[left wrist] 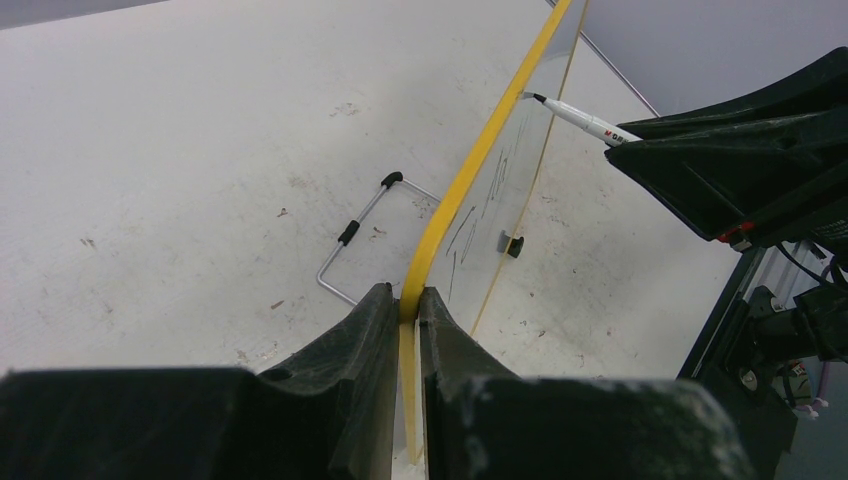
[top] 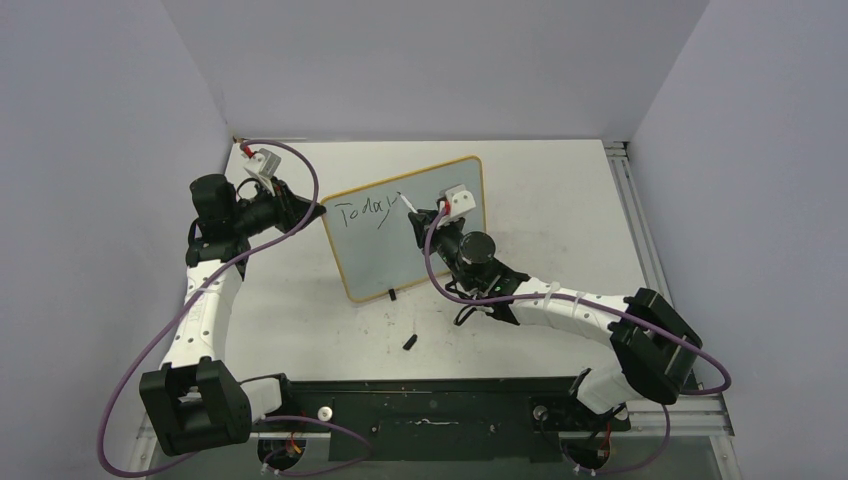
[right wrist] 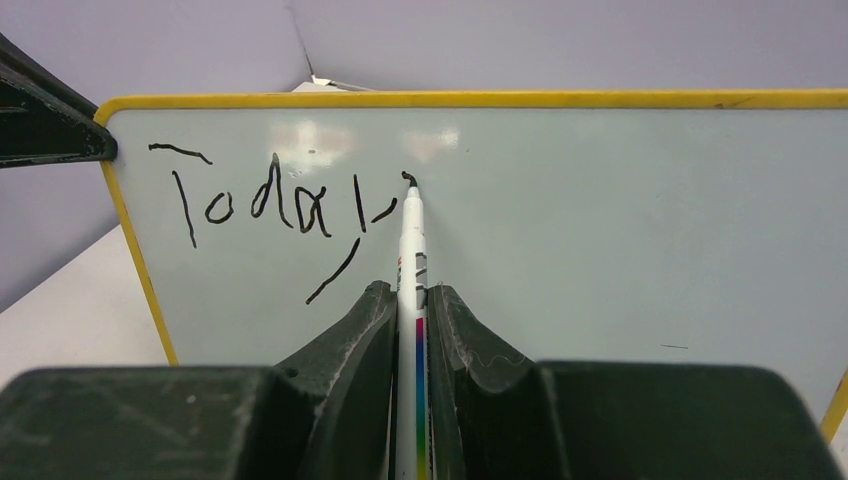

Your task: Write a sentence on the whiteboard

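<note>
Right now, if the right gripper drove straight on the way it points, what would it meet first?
The whiteboard: the marker clamped in the right gripper appears to touch its face with its tip, just right of the unfinished sentence.

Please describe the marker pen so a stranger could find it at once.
Find the yellow-framed whiteboard standing mid-table. The right gripper holds a slim marker against its face, tip after the lettering. Unlike the black fingers beside it, it is white.
</note>
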You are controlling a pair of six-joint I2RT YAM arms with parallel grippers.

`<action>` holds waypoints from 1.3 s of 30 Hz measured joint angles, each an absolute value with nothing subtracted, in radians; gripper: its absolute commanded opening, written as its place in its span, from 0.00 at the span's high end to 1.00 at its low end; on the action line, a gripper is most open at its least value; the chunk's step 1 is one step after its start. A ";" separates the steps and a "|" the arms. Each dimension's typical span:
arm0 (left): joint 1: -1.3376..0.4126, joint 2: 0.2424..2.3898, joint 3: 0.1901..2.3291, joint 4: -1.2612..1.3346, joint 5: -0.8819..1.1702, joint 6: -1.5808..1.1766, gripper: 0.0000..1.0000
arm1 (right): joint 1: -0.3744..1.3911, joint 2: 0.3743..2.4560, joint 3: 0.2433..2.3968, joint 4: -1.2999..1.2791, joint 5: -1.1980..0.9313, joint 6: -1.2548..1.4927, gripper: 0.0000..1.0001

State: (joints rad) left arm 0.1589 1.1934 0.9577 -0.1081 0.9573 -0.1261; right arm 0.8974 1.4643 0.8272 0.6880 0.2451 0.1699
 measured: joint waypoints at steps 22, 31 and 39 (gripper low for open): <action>0.159 1.193 0.958 -0.109 0.958 -0.126 1.00 | 0.915 1.395 0.791 0.687 0.244 0.176 0.95; 0.159 1.193 0.958 -0.109 0.955 -0.126 1.00 | 0.902 1.402 0.790 0.678 0.256 0.194 0.95; 0.159 1.193 0.958 -0.109 0.955 -0.126 1.00 | 0.896 1.415 0.790 0.678 0.258 0.195 0.95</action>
